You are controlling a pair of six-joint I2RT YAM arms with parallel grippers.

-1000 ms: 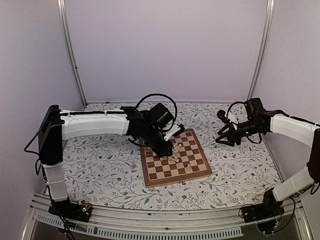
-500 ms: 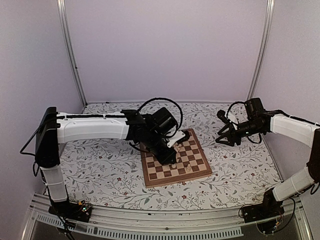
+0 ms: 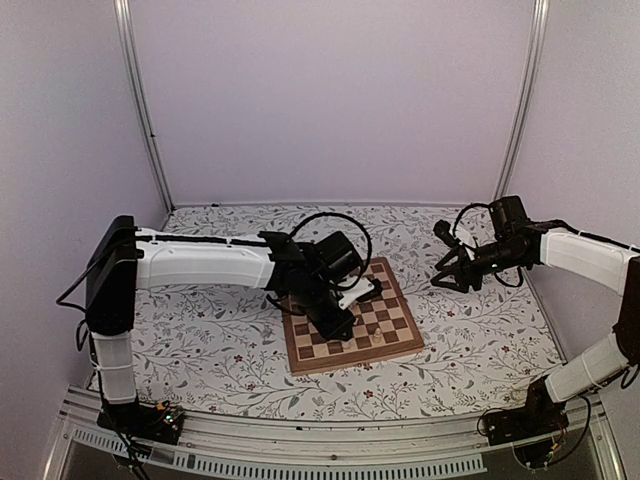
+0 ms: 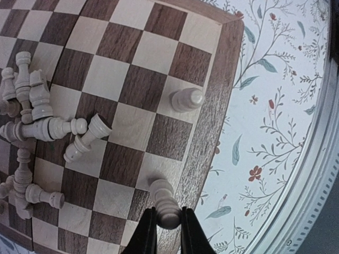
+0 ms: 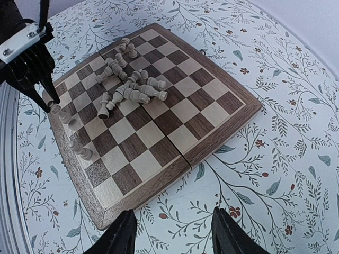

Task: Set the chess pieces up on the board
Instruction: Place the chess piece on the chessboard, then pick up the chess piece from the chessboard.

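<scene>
My left fingers [image 4: 144,234] pinch one pawn [image 4: 165,207] at the board [image 4: 207,119] border; my right fingers [image 5: 121,236] are spread, empty.

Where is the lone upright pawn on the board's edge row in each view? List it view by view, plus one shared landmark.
Top external: upright pawn, a pale speck on the board's near edge row, right of the left gripper.
Left wrist: right of centre, beside the border.
Right wrist: left side, on the board's edge row.
Landmark: the left gripper, jaws shut on another piece further along that edge.
</scene>
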